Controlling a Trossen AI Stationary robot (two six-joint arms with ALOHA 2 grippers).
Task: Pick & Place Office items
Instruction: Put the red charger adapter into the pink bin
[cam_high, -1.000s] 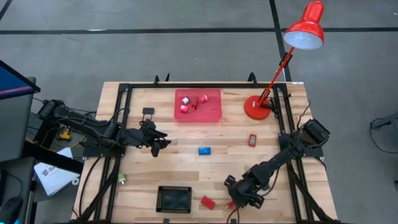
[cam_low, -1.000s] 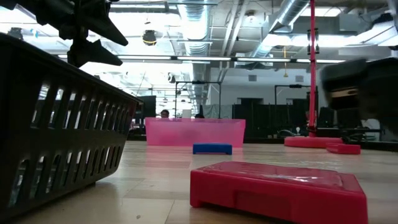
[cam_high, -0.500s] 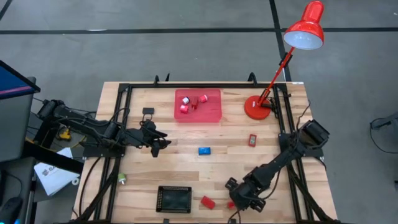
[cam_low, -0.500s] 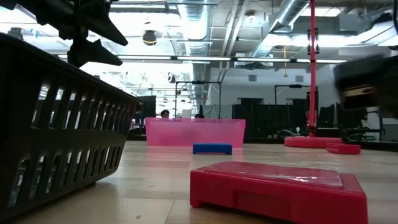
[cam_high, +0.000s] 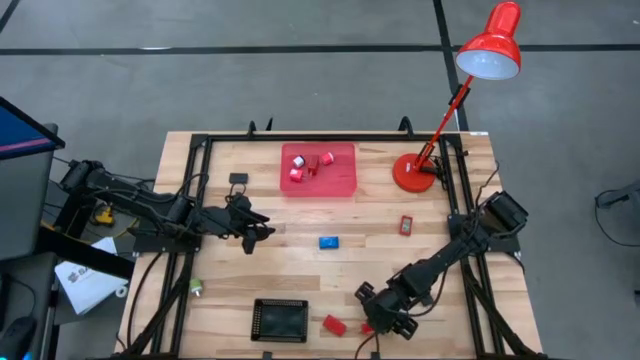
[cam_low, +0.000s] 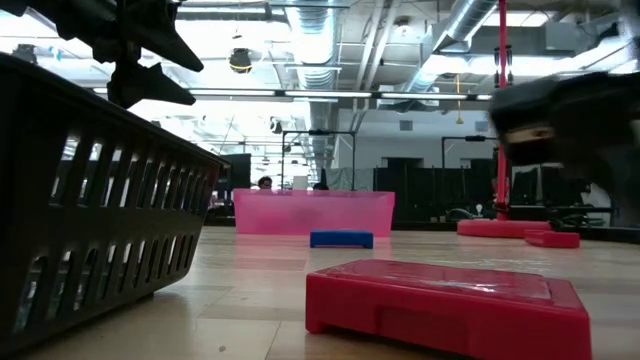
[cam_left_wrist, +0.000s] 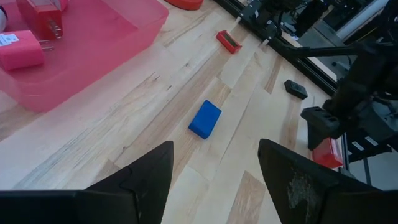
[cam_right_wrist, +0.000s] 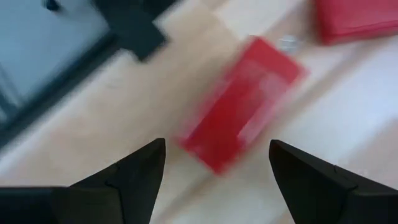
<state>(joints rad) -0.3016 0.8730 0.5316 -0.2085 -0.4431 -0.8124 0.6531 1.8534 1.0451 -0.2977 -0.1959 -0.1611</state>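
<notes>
Though blurred, right claw spread over red block

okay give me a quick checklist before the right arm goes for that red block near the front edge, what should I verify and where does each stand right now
1. Right gripper open: ok, both fingers stand apart in its wrist view.
2. Red block lined up between the fingers: ok, it lies ahead of the gap.
3. Block free to grasp: ok, it lies flat on the table, apart from the black basket.
4. Height above the block: cannot tell, the right wrist view is smeared.
5. Left gripper out of the way: ok, it hangs over the table's left half, open and empty.
6. Pink tray has room: ok, bare floor beside the few pieces in it.
</notes>
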